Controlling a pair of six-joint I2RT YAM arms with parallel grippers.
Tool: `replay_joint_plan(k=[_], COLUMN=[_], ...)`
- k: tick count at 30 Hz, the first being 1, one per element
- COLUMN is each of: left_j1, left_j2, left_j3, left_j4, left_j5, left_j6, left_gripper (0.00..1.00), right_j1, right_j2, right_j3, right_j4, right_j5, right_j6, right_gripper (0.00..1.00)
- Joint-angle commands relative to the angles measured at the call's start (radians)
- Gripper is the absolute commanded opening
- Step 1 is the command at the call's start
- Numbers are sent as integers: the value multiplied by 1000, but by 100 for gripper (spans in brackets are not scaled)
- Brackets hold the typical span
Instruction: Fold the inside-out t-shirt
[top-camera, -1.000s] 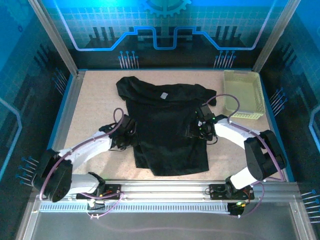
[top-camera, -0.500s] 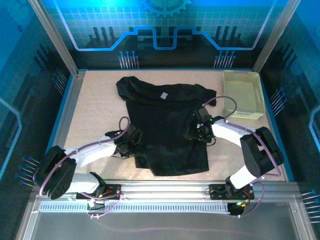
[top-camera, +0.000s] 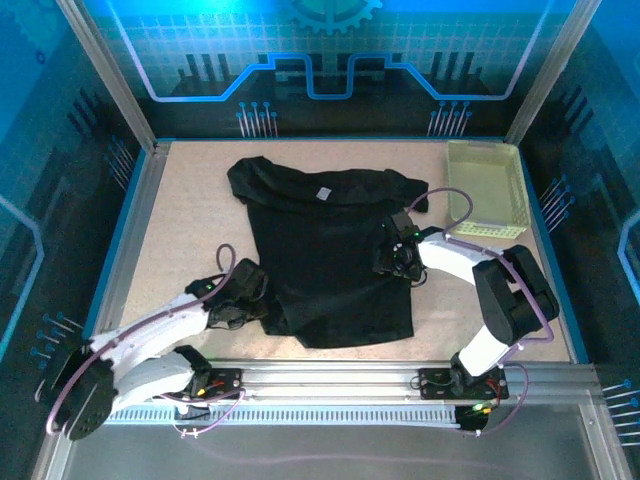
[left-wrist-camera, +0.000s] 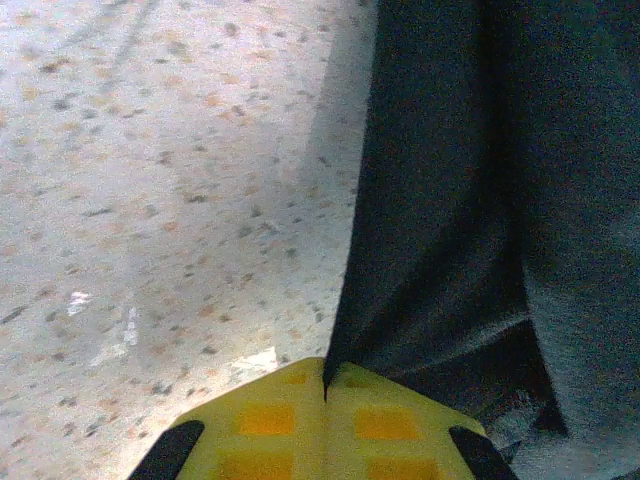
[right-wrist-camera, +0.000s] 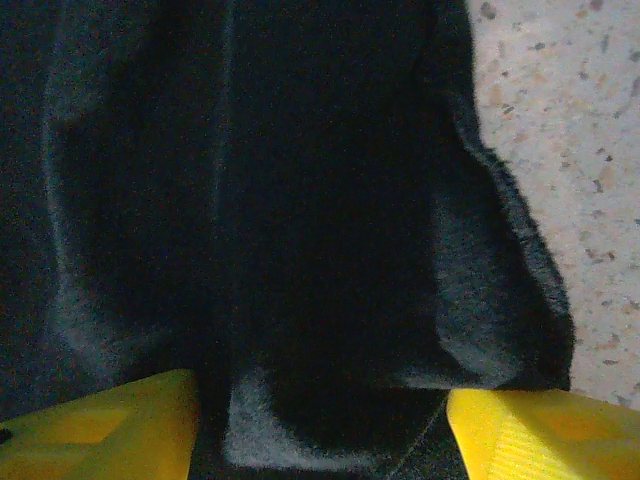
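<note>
Here's the black t-shirt (top-camera: 330, 260), spread flat on the bench (top-camera: 190, 200). Its long axis runs away from the arms, with the collar at the far side and the hem at the near edge. It lies right between the 2 arms, so each side edge belongs to the arm next to it.

Left hand (top-camera: 265, 303) is down low at the shirt's left edge, close to the hem corner. From the left wrist camera, that hand (left-wrist-camera: 325, 400) is closed, its yellow pads pressed together with the cloth's edge (left-wrist-camera: 345, 340) pinched in the seam between them. That grip looks good.

Over to the right hand (top-camera: 393, 262), sitting on the right side edge. It is further up the body than its partner, roughly below the sleeve. Its wrist camera shows the hand (right-wrist-camera: 320, 430) with pads apart and the fabric's edge (right-wrist-camera: 500, 330) lying between them, not clamped yet.

So the fold, I'd say, hinges on this: the 2 holds sit across the shirt from each other but not level, the left nearer the hem. The right side needs pinching before any lift. The pale basket (top-camera: 487, 195) waits well off to the far right.
</note>
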Motion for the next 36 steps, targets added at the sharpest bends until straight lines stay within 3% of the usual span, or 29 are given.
replay_joint_plan(k=[1,6,11,16,18,20,24,29,32,36], left_j1=[21,71,100,103,106,144,346,526,595,622], left_j2=[-95,-212,-204,-183,-143,-49,216,573,763,981], left_j3=[-53,-113,-101,6,62,147,363,723,924,1173], left_j4=[-163,-199,-200,-215,-138,-81,38,40,40,1], left_j5=[-73,-52,-40,-110,-102,-98,-17,-32,25,45], left_j6=[-60,-95,-71,-6,51,117,257,319,308,328], left_gripper=[1,7,14,27,38,45,52,59,62,69], right_j1=[-1,-1,4,9,8,2,-58,-142,-175,-189], right_j2=[39,40,30,-48,-63,-43,66,262,394,538], right_j3=[-5,-4,26,63,107,178,372,645,824,1022], right_j4=[-46,-51,-78,-102,-93,-111,-126,-150,-202,-250], right_j5=[47,63,85,110,86,97,84,41,35,15], right_j6=[59,93,90,-3,-67,-118,-217,-273,-283,-310], right_gripper=[68,68,70,74,75,76,76,77,77,77])
